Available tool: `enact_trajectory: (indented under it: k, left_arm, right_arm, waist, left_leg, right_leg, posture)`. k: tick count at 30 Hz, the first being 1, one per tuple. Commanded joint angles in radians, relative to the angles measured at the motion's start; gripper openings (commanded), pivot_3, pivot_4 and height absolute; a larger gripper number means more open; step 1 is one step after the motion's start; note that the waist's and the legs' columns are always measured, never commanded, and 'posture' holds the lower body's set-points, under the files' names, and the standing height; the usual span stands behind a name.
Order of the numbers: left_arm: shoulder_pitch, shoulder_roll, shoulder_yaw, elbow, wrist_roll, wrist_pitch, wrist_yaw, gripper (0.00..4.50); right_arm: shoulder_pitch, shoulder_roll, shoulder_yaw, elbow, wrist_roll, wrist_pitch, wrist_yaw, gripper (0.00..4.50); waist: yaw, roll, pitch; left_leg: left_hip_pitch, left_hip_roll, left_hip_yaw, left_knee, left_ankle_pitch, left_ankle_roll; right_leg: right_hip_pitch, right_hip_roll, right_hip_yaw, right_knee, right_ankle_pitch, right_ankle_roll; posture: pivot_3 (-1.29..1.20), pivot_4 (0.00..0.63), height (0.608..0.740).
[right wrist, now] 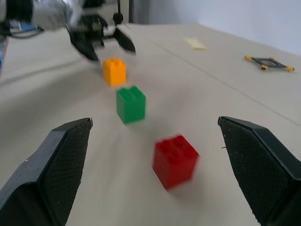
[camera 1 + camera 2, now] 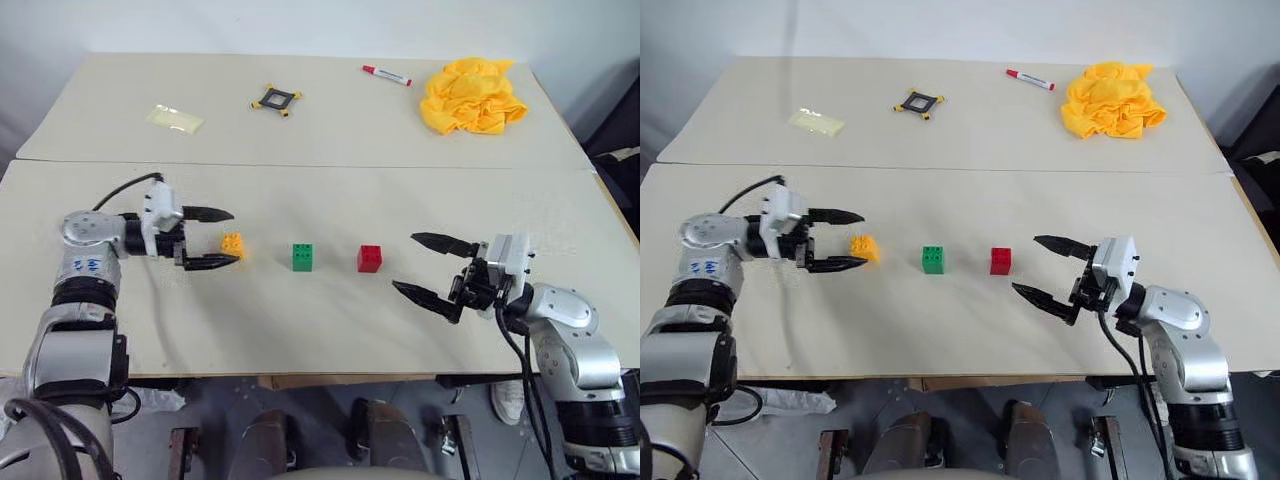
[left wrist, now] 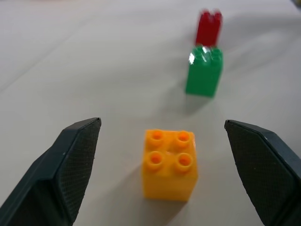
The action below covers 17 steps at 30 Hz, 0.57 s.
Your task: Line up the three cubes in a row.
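Now I am seeing all three cubes sitting in a row across the near half of the table [image 2: 330,330].
I am holding the left gripper [image 2: 222,238] with its fingers spread wide, the orange-yellow cube [image 2: 233,245] standing free just off the tips, touching neither; the green cube [image 2: 302,257] is sitting to its right and the red cube [image 2: 370,258] further right, gaps between them. I am keeping the right gripper [image 2: 420,264] wide as well, gripping nothing, just right of the red cube. Far off are lying a pale yellow flat piece [image 2: 174,119], a black square frame [image 2: 276,100], a red marker [image 2: 386,75] and a crumpled yellow cloth [image 2: 473,95]; I am seeing no containers among them.
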Motion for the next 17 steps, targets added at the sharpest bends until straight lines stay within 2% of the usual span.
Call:
enact_trajectory:
  k: [1, 9, 14, 17]
  left_arm:
    - [0.142, 0.064, 0.080, -0.207, -0.072, 0.101, -0.001, 4.48]
    - [0.379, 0.141, 0.191, -0.526, -0.105, 0.206, 0.113, 4.48]
    - [0.441, 0.126, 0.250, -0.605, -0.130, 0.254, 0.198, 4.48]
    - [0.471, 0.118, 0.240, -0.581, -0.085, 0.177, 0.218, 4.48]
  right_arm:
    - [-0.045, -0.054, -0.023, 0.092, 0.001, -0.040, 0.106, 4.50]
    - [-0.184, -0.091, -0.008, 0.243, -0.001, -0.109, 0.296, 4.50]
    - [-0.234, -0.075, -0.007, 0.265, 0.005, -0.094, 0.309, 4.50]
    - [-0.241, -0.060, -0.005, 0.270, 0.002, -0.093, 0.296, 4.50]
  waist:
    - [-0.009, 0.000, 0.000]
    - [-0.003, 0.000, 0.001]
    - [-0.004, 0.001, 0.001]
    - [-0.007, 0.001, 0.001]
  left_leg:
    - [0.000, 0.000, 0.000, -0.001, 0.000, 0.000]
    - [0.000, 0.000, -0.002, 0.002, 0.000, 0.000]
    - [0.000, -0.001, -0.002, 0.002, 0.000, 0.000]
    - [0.000, -0.001, -0.002, 0.001, 0.000, 0.000]
  right_leg:
    - [0.000, -0.001, 0.000, 0.000, 0.000, 0.000]
    - [0.001, -0.003, 0.000, 0.001, 0.000, 0.000]
    - [0.001, -0.004, 0.000, 0.002, 0.000, 0.000]
    - [0.001, -0.004, 0.000, 0.002, 0.000, 0.000]
  posture:
    - [0.00, 0.150, 0.740]
    - [0.00, 0.150, 0.740]
    - [0.00, 0.150, 0.740]
    - [0.00, 0.150, 0.740]
